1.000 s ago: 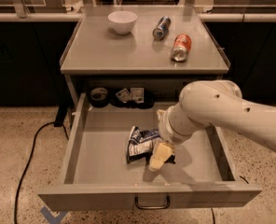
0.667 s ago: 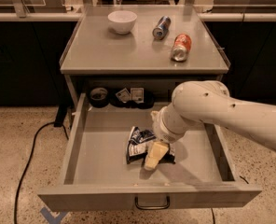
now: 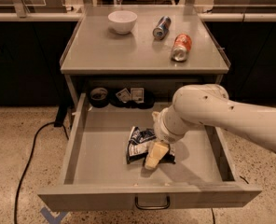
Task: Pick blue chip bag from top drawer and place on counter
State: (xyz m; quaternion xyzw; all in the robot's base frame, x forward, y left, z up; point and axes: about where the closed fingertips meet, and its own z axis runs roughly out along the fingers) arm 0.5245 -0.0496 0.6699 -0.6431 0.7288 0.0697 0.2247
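Camera view: gripper [image 3: 155, 155] sits low inside the open top drawer [image 3: 105, 167], against the right edge of the blue chip bag [image 3: 138, 143]; how wide it stands, I cannot tell. Beyond it, the tabletop [image 3: 128, 52] carries a white bowl [image 3: 122, 21], a blue-silver can [image 3: 162, 27] and an orange can [image 3: 181, 47].

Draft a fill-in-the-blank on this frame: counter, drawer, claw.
The flat grey metal counter holds a round white bowl, a blue-silver can and an ____ soda can.
The wrinkled dark-blue and white foil chip bag lies in the wide grey metal top drawer, which stands ____.
The claw is down in that drawer, at the chip ____.
Missing: orange; open; bag.
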